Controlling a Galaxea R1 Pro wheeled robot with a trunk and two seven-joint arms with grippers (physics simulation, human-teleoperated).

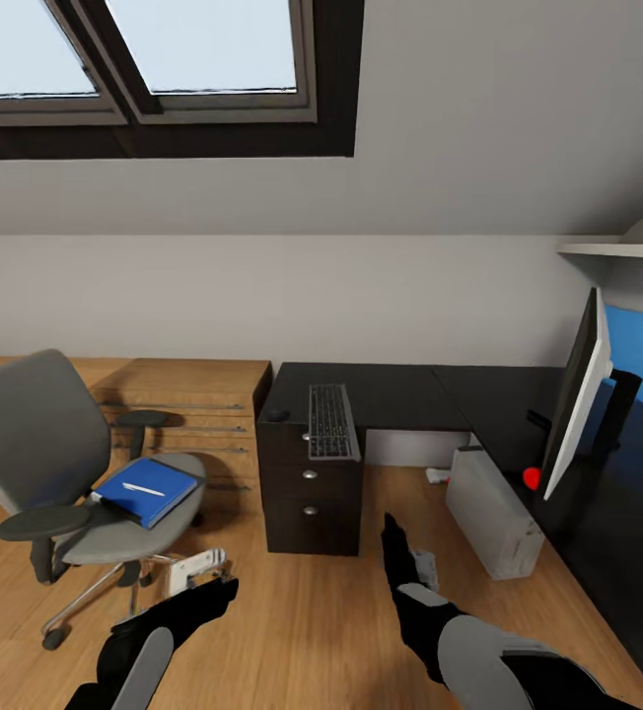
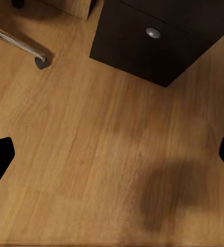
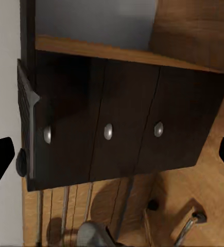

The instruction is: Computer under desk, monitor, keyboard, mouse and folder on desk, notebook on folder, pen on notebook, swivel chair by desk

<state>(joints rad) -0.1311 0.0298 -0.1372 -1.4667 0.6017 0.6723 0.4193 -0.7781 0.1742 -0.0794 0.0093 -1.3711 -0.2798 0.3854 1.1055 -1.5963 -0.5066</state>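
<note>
Both pincers spread, empty: left pincer, right pincer, low over floor. Blue folder with pen on swivel chair seat. Risk: pen rolling off if folder tilts; keyboard overhangs surface edge.

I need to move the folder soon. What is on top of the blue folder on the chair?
A thin white pen lies on the blue folder, on the swivel chair seat. What is underneath the folder is covered.
</note>
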